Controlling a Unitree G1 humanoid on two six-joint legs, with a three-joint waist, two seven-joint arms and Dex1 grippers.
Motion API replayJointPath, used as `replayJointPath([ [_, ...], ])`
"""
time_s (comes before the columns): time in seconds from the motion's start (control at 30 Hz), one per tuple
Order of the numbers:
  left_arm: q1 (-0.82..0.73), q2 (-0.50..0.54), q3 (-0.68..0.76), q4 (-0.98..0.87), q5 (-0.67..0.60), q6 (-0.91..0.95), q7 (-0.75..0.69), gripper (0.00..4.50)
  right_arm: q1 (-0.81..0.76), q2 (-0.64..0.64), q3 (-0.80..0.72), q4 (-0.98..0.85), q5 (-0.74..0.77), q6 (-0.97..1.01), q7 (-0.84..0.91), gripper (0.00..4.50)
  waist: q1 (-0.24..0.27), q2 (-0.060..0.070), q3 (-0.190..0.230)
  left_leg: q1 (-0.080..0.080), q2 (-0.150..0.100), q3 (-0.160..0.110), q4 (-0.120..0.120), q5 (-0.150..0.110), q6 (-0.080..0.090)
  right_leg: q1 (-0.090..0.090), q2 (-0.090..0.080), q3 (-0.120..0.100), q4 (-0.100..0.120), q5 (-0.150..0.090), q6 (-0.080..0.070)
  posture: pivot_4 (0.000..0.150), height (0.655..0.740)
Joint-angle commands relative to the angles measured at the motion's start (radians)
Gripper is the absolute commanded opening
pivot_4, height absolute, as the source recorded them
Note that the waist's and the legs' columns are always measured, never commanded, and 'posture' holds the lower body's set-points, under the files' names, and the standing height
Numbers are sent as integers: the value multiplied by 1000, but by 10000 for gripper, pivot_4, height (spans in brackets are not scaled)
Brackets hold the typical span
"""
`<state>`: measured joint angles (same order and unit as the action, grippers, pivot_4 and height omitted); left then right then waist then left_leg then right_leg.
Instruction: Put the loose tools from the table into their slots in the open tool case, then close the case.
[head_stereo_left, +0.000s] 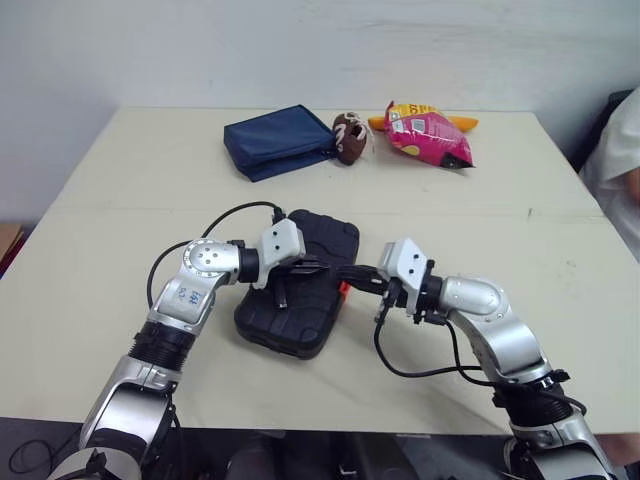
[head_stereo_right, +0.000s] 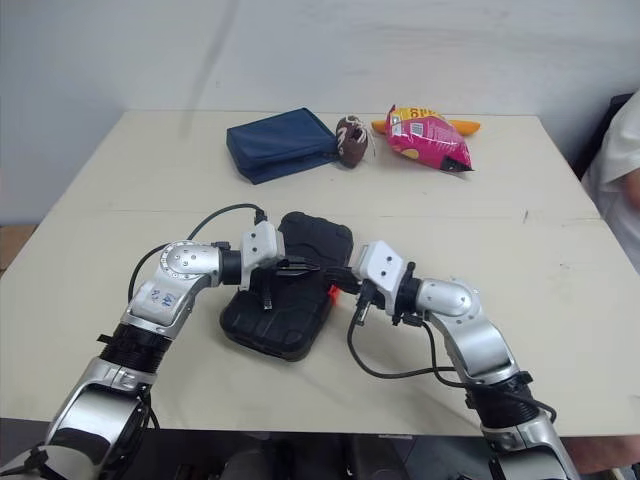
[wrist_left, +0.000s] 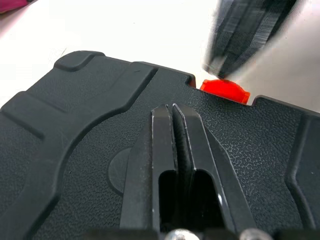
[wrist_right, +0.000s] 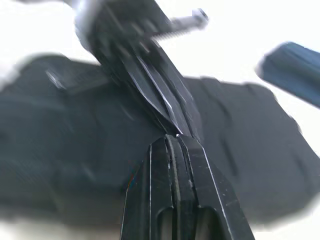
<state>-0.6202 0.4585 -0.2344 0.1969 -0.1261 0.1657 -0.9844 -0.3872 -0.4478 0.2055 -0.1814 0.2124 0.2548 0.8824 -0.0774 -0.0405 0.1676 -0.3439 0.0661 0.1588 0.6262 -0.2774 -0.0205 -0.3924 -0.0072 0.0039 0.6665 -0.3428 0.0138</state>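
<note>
The black tool case (head_stereo_left: 325, 235) lies shut near the middle of the counter (head_stereo_left: 120, 200), its lid down and a red latch (wrist_left: 225, 90) showing at the edge nearest the robot's right arm. The left end effector (wrist_left: 172, 107) sits low over the textured lid with its two fingers pressed together and holding nothing; whether the tips actually touch the plastic cannot be told. The right end effector (head_stereo_left: 352, 276), likewise pressed together and empty, points in from the right side with its tip just beside the red latch. The other things on the counter sit well apart at the far side: a navy pouch (head_stereo_left: 278, 142), a small toy football (head_stereo_left: 348, 136) and a pink snack bag (head_stereo_left: 428, 135), none of them tools. A person's sleeve (head_stereo_left: 615, 160) shows at the right edge. Judging by the lowered lid, the stowing appears finished and the task stands in its last stage; what seems left is pressing the lid home and securing the latch, which looks not yet confirmed.
</note>
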Motion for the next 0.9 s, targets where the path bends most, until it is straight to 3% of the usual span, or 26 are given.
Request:
replayJointPath([
  [0.03,74,4,-14,91,39,3,21,913,1,-21,-33,-28,21,-7,8,0,-1,1,-1,0,0,0,0,0,0,0,0,0,-1,0,0,1500,7400],
  [0.2,98,1,206,14,-103,-168,78,913,16,-115,-213,-73,134,6,37,0,-3,1,1,-1,0,0,0,-2,4,-1,-1,0,-1,0,1,1500,7400],
  [0.23,117,25,249,-41,-148,-152,63,3243,32,-155,-249,-84,180,27,82,0,-4,1,1,-2,0,0,0,-2,4,-2,-1,-1,-1,0,1,1500,7400],
  [0.37,225,182,399,-165,-206,-76,48,16945,76,-327,-339,-10,146,-56,179,13623,-6,0,5,-11,1,-1,-3,0,-1,-12,1,-2,-3,0,0,1500,7400],
  [0.47,341,315,526,-165,-230,-28,22,31857,99,-423,-384,94,114,-148,233,29506,-3,0,7,-17,1,0,-4,1,-1,-18,0,-2,-5,0,1,1500,7400],
  [0.57,485,434,634,-121,-215,8,-15,43616,105,-490,-421,200,80,-240,257,42446,-11,2,9,-17,0,3,-5,-1,0,-18,0,0,-8,0,1,1500,7400],
  [0.6,512,448,657,-106,-198,-6,14,44844,99,-495,-428,223,83,-254,253,44438,-8,2,10,-16,0,4,-6,-2,1,-18,-1,1,-8,-2,2,1500,7400],
  [0.9,566,434,734,-132,-208,-23,93,44844,22,-479,-383,404,34,-375,264,44438,5,-1,13,-17,-1,3,-5,-4,4,-18,-4,0,-8,-1,1,1500,7400],
])
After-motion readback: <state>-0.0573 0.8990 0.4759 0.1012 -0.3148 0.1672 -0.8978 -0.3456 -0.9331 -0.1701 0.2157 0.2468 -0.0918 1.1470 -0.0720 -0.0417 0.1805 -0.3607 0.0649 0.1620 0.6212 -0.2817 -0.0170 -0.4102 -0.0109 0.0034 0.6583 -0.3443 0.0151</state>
